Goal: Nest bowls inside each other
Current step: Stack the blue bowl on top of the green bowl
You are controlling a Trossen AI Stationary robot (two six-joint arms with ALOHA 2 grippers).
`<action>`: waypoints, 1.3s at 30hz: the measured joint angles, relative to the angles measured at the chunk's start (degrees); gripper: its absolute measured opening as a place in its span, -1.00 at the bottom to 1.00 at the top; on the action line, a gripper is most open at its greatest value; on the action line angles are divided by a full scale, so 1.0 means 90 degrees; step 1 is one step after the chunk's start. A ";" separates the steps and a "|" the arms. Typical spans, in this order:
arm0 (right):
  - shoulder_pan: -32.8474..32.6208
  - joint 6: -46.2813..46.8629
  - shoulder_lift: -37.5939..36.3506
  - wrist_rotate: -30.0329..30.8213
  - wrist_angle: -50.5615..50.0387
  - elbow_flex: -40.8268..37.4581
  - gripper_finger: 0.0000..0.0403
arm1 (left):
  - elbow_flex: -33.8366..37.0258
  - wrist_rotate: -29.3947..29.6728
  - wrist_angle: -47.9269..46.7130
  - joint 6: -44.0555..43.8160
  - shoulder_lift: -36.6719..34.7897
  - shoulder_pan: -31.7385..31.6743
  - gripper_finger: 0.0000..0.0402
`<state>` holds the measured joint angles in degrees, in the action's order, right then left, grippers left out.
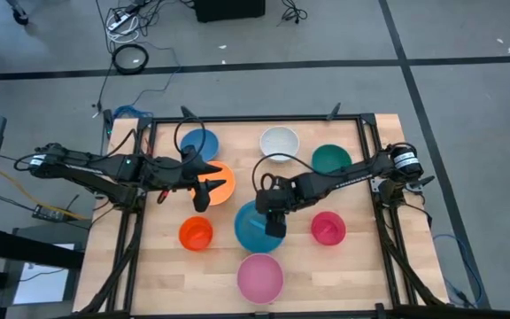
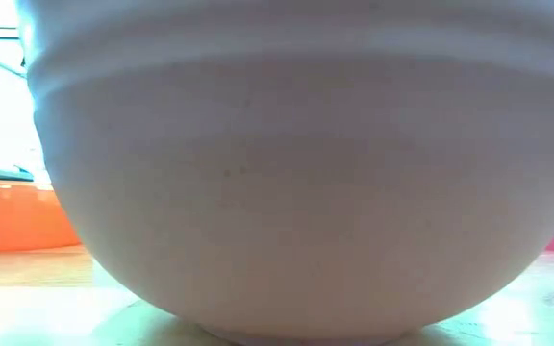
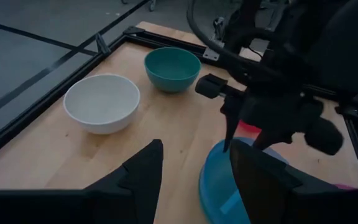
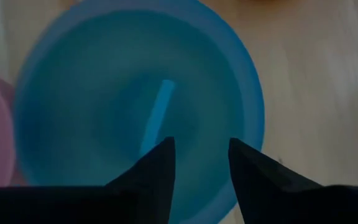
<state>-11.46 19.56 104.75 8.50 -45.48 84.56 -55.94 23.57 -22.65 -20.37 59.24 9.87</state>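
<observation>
No brand, label or writing legible anywhere. Left gripper (image 1: 201, 192) over the orange bowl (image 1: 220, 180), fingers apart, holding nothing. Blue bowl (image 1: 199, 142) behind it, red-orange bowl (image 1: 196, 233) in front. Right gripper (image 1: 274, 221) above the light blue bowl (image 1: 253, 227), fingers apart, empty. Pale pink bowl (image 1: 260, 276) nearest the table's front edge; white bowl (image 1: 279, 143), teal bowl (image 1: 331, 159), magenta bowl (image 1: 328, 227) further right.

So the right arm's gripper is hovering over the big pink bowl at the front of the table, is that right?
Not quite. In the high view the right gripper hovers over the large blue bowl in the middle of the table, jaws open. The pink bowl sits nearer the front edge, with no gripper above it.
</observation>
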 joint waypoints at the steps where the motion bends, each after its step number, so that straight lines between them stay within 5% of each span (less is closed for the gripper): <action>1: 0.0000 0.0036 0.0000 0.0038 0.0006 -0.0050 -0.32 | 0.0000 -0.0001 0.0000 -0.0031 0.0000 0.0000 -0.03; 30: 0.0554 0.0105 0.0001 0.1020 0.0115 -0.0686 -0.32 | 0.0000 0.0005 -0.0050 -0.0067 0.0000 0.0000 -0.03; 39: 0.0270 -0.0020 -0.0692 0.0939 0.0314 -0.0693 -0.32 | 0.0000 0.0600 -0.2324 -0.1358 -0.0068 0.0000 -0.03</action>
<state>-9.04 19.38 98.52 16.95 -42.65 78.32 -55.95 28.97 -43.57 -32.59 58.63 9.87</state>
